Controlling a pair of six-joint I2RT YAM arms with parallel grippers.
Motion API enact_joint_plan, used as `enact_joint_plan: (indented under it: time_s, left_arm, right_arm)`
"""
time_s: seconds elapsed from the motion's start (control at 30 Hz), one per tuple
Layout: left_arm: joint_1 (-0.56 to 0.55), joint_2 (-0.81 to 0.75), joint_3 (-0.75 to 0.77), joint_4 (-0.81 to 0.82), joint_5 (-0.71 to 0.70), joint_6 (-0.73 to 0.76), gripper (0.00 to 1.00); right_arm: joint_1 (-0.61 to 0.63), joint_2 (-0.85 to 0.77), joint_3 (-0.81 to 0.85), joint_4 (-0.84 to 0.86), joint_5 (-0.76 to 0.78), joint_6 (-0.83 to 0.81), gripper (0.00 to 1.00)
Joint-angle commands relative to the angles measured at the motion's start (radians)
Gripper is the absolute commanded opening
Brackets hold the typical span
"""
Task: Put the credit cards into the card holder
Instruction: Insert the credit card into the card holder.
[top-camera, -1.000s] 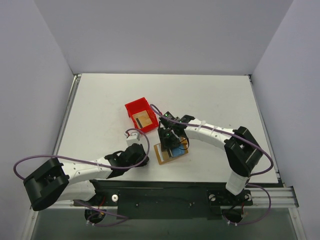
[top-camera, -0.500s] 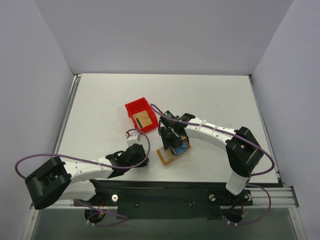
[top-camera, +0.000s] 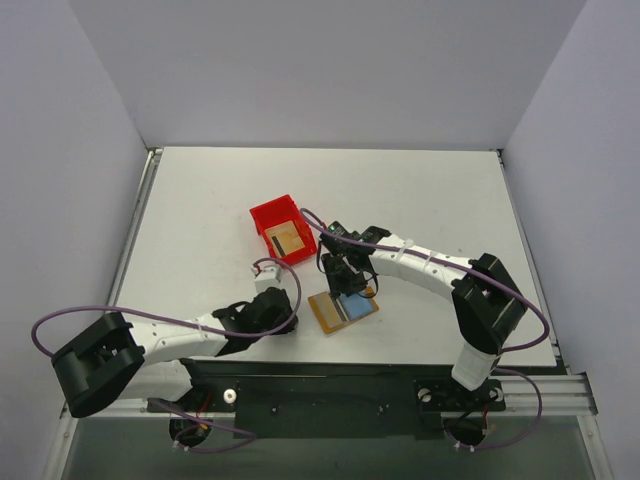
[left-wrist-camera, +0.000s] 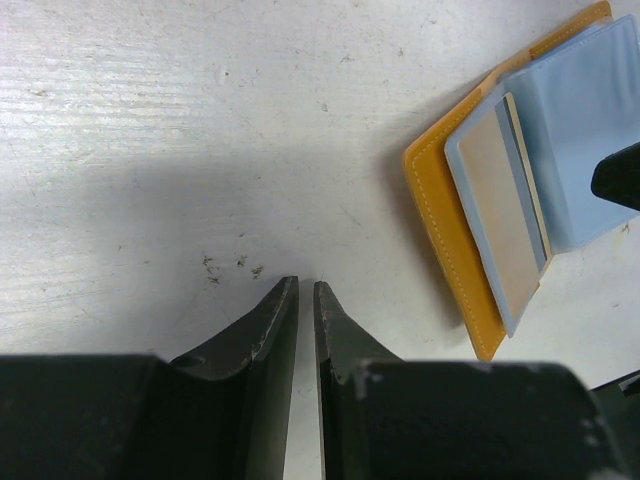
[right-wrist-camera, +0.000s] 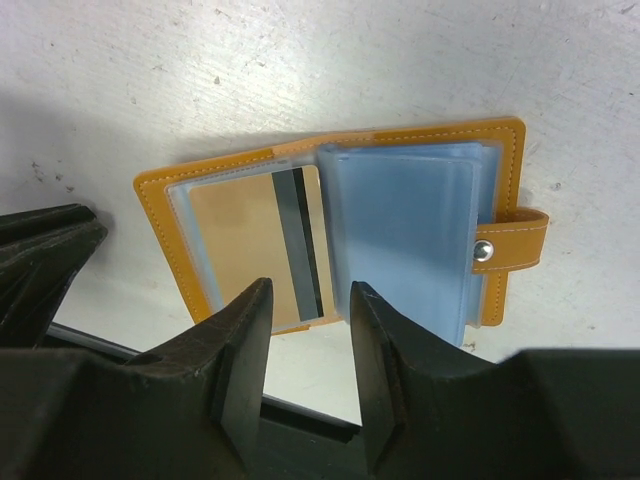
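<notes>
The card holder (right-wrist-camera: 160, 215) lies open on the table, orange outside, with light blue sleeves (right-wrist-camera: 405, 235) and a snap tab (right-wrist-camera: 512, 246). A tan credit card (right-wrist-camera: 245, 245) with a dark stripe sits in its left clear sleeve. My right gripper (right-wrist-camera: 308, 292) hovers open just at the holder's far edge with nothing between its fingers. In the top view the card holder (top-camera: 343, 310) is just in front of the right gripper (top-camera: 345, 278). Another credit card (top-camera: 288, 238) lies in the red bin. To the holder's left, my left gripper (left-wrist-camera: 305, 287) rests low over bare table, shut to a thin slit and holding nothing.
The red plastic bin (top-camera: 270, 215) stands just behind and left of the holder. The table's near edge with the black base rail (top-camera: 330, 385) is close to the holder. Purple cables loop off both arms.
The right gripper has pulled back off the card holder and its jaws have narrowed a little. The holder, tipped up half a second ago, now lies flat and open. The left arm is still.
</notes>
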Motion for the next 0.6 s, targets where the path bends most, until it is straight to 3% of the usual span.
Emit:
enact_joint_plan:
  time_s: [0.0, 0.13, 0.57]
  left_arm:
    - [-0.006, 0.022, 0.049, 0.03, 0.009, 0.022, 0.23]
    - [-0.006, 0.043, 0.078, 0.045, 0.026, 0.038, 0.23]
    - [-0.012, 0.048, 0.102, 0.065, 0.049, 0.055, 0.22]
  right_arm:
    - [-0.001, -0.014, 0.01, -0.021, 0.029, -0.007, 0.31]
    - [-0.016, -0.003, -0.03, 0.05, 0.0, 0.008, 0.24]
    - [-0.06, 0.044, -0.128, 0.165, -0.092, 0.014, 0.22]
